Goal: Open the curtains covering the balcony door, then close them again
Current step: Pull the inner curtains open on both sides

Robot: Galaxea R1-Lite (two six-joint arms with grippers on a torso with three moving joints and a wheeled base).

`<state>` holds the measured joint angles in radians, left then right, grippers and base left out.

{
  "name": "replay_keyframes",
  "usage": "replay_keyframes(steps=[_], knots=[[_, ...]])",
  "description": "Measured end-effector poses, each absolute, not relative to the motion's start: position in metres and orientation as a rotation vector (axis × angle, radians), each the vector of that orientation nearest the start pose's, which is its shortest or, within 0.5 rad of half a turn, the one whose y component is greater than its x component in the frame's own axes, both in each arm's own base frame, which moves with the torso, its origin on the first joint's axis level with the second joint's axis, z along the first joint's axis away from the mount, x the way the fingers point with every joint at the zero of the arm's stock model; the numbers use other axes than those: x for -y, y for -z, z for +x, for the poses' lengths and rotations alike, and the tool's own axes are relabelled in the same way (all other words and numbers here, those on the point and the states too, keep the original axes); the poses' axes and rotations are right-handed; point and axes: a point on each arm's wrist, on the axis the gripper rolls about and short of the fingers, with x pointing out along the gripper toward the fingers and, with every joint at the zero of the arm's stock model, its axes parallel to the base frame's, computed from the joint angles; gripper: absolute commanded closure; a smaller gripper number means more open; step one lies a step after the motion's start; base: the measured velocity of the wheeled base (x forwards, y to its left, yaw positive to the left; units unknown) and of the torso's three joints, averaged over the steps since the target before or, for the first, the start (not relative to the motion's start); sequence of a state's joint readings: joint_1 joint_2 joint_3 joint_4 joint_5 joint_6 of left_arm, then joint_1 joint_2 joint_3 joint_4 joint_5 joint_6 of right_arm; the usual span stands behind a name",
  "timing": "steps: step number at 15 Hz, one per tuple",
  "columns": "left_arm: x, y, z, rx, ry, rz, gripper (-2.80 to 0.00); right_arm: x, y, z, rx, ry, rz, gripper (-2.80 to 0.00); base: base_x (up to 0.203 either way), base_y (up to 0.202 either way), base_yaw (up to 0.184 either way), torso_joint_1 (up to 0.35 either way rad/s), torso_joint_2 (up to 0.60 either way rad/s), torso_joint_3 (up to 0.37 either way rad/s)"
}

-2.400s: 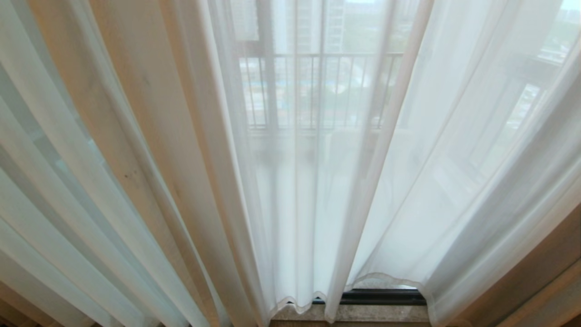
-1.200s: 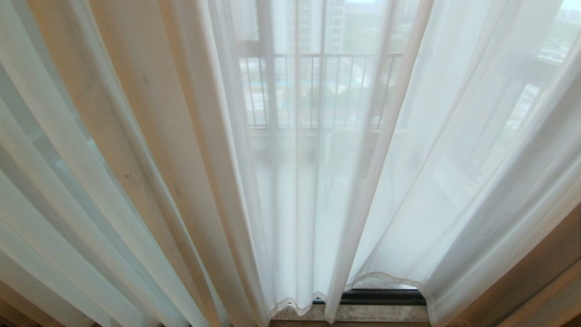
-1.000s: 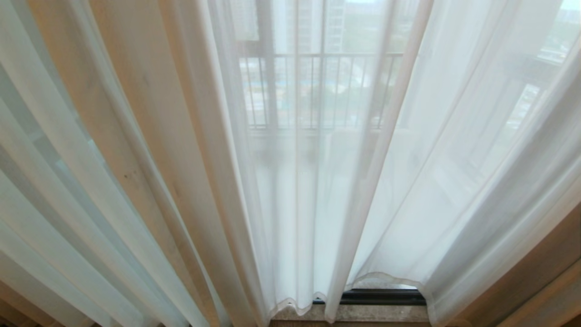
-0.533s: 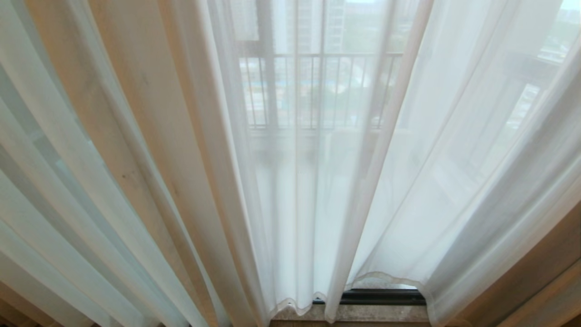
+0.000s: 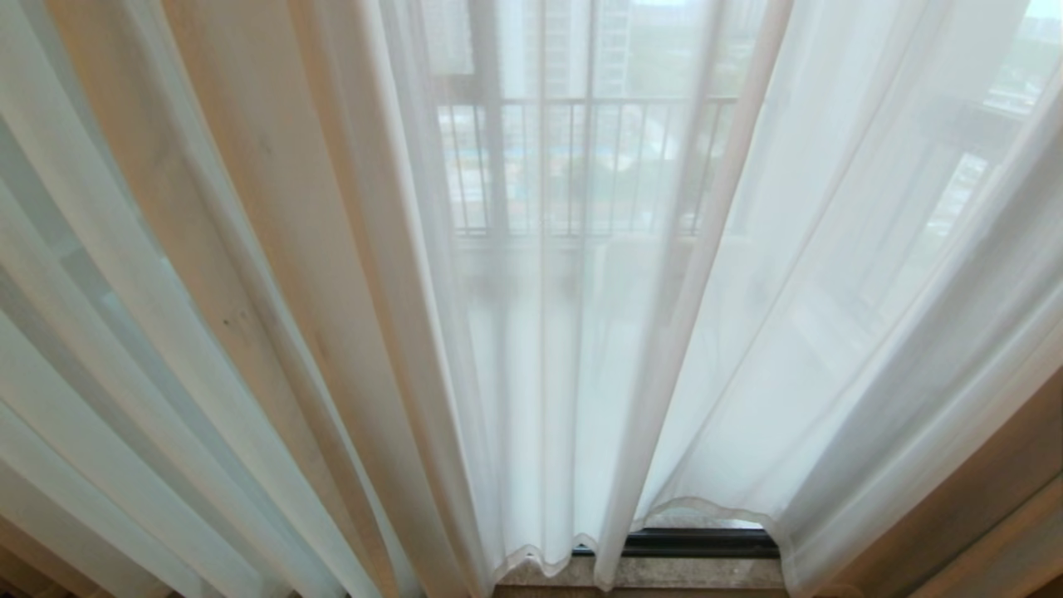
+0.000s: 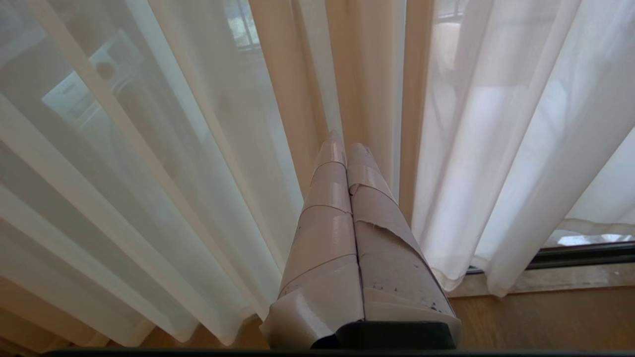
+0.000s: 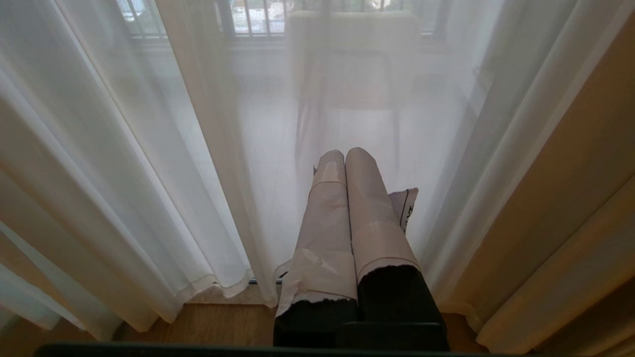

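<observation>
1. Head view looks down at the curtains (image 5: 332, 291), which hang drawn across the balcony door (image 5: 698, 541); only the door's dark bottom rail shows, under the hems near the lower edge, above a speckled stone sill (image 5: 689, 573).
2. Beyond the fabric, a balcony railing (image 5: 581, 158) of thin vertical bars and tall buildings show faintly. A wooden floor (image 6: 540, 317) runs up to the sill.
3. Two sheer white panels meet near the middle, overlapping in soft vertical folds. Cream-beige folds stand on the left and at the far right. The hems are wavy and stitched.
4. Two grippers are seen, one in each wrist view; neither is in the head view.
5. Left gripper (image 6: 346, 147) has its taped, tapering fingers pressed together with nothing between them, the tips close before a beige fold; contact cannot be told.
6. Right gripper (image 7: 345, 154) also has its fingers together and empty, wrapped in pale tape, pointing at the sheer panel, behind which a chair (image 7: 352, 59) shows dimly.
</observation>
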<state>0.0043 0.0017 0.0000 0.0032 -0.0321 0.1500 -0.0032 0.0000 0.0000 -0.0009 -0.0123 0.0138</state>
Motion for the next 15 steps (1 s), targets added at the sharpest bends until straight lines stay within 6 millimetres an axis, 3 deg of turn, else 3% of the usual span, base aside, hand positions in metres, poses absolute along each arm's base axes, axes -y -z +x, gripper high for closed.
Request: replay_keyframes(steps=[10, 15], knots=[[0.001, -0.109, -0.031, 0.090, 0.032, 0.159, 0.00, 0.000, -0.076, -0.023, 0.001, 0.015, 0.014, 0.00, 0.000, 0.000, 0.000, 0.000, 0.00, 0.000], [0.001, -0.132, -0.024, 0.054, 0.033, 0.149, 0.00, 0.000, -0.076, -0.023, 0.001, 0.016, 0.013, 0.00, 0.000, 0.000, 0.000, 0.000, 0.00, 0.000]])
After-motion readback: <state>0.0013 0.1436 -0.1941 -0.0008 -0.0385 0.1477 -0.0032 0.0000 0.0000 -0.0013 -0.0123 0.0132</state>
